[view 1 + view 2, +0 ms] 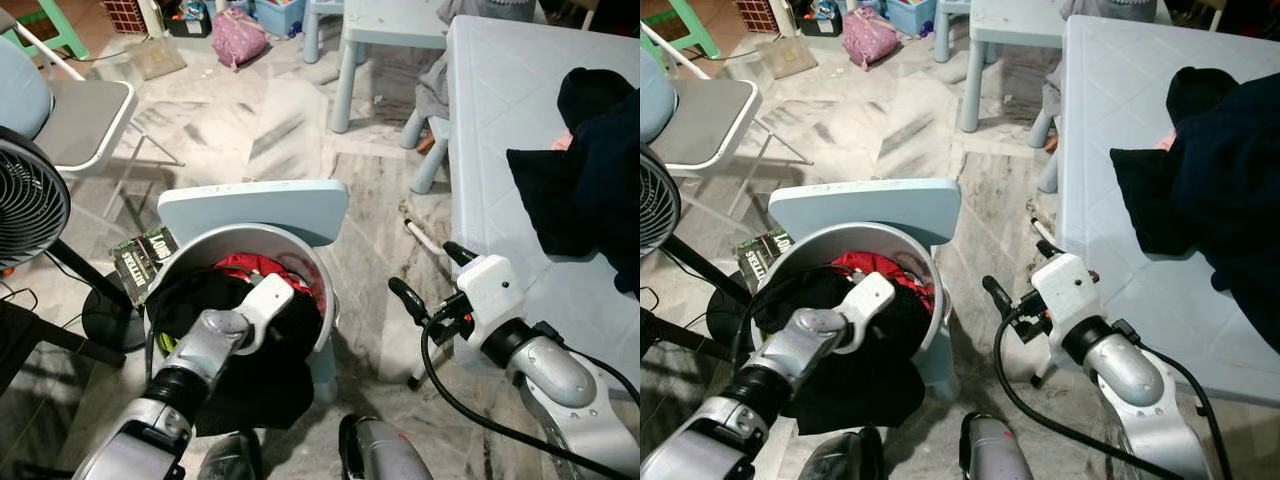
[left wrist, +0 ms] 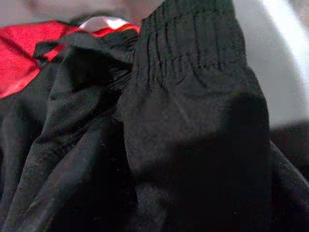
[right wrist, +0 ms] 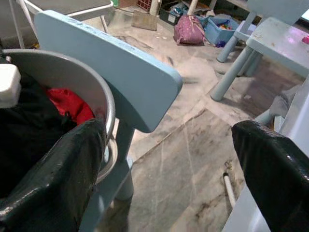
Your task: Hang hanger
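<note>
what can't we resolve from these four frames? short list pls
- Left end effector: sunk into the black garment in the basin; the cloth hides its fingers, so open or shut is unknown.
- Left wrist view: dark fabric close to the lens; what lies under it is hidden.
- Dark clothes on the table: cut off by the head views' right edge.
- Fan: cropped by the left edge.
</note>
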Robot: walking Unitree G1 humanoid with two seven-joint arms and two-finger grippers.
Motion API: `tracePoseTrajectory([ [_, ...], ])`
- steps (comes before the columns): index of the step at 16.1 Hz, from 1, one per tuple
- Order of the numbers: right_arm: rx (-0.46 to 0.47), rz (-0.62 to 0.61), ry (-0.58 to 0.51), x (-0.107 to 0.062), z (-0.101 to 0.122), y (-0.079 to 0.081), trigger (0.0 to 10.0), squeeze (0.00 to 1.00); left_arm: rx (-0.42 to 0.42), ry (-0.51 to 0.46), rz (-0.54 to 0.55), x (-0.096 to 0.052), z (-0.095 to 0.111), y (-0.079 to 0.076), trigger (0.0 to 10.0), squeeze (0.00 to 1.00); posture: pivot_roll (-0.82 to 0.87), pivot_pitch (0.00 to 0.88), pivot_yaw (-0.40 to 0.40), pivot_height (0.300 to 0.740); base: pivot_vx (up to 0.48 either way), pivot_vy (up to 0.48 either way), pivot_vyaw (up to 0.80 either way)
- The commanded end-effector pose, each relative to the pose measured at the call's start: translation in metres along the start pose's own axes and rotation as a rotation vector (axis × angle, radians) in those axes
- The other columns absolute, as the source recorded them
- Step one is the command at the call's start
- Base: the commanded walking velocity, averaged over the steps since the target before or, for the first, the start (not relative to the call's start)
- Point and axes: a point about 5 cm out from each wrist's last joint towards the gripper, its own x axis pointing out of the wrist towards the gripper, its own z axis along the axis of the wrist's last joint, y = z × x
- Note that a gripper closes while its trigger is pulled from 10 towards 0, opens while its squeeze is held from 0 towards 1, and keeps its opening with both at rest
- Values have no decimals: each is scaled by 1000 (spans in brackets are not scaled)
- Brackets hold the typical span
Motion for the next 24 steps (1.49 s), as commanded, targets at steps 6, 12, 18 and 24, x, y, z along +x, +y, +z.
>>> tracePoseTrajectory([
  [6, -11, 6, -18, 6, 1, 0, 10000, 0, -20, -32, 42, 2, -2, 4, 0, 0, -183, 169, -18, 740, 0, 0, 0],
  [12, 7, 23, -29, 8, 0, 1, 10000, 0, -47, -87, 98, 1, 1, 11, 0, 0, -171, 157, -22, 740, 0, 0, 0],
  [18, 78, 165, -14, 1, -3, 9, 10000, 0, -89, -151, 176, -2, 5, 22, 0, 0, -165, 145, -20, 740, 0, 0, 0],
  [24, 80, 137, 8, 8, -11, 8, 10000, 0, -169, -557, 394, -32, 77, 59, 0, 0, -145, 120, 2, 740, 0, 0, 0],
])
